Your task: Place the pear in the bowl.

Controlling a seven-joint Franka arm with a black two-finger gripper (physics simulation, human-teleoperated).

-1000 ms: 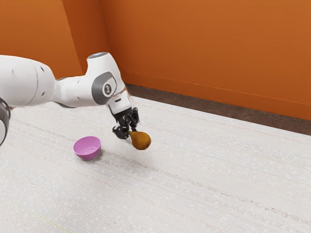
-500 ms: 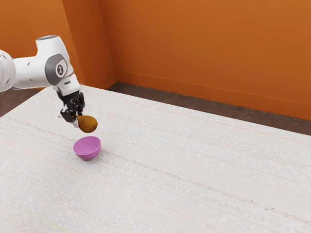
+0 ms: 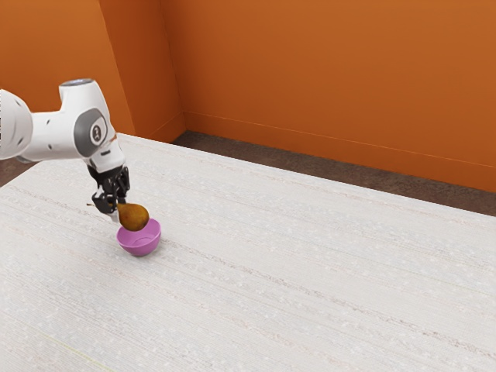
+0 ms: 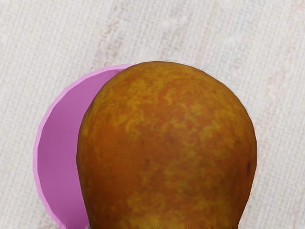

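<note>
My black gripper (image 3: pixel 113 204) is shut on the narrow end of the brown-orange pear (image 3: pixel 134 218), whose round end sticks out toward the exterior view's right. The pear overlaps the far part of the pink bowl (image 3: pixel 140 246) in that view; whether they touch I cannot tell. In the wrist view the pear (image 4: pixel 167 148) lies large in front of the bowl (image 4: pixel 59 152), hiding much of its inside and rim. The bowl stands upright on the table.
The pale, streaked table (image 3: pixel 294 271) stretches toward the exterior view's right. Behind its far edge are a dark floor strip (image 3: pixel 310 167) and an orange wall (image 3: pixel 325 70).
My gripper has carried the pear toward the exterior view's left, to above the bowl's far side, and over the last half second has come lower with it. The bowl has stayed put.
</note>
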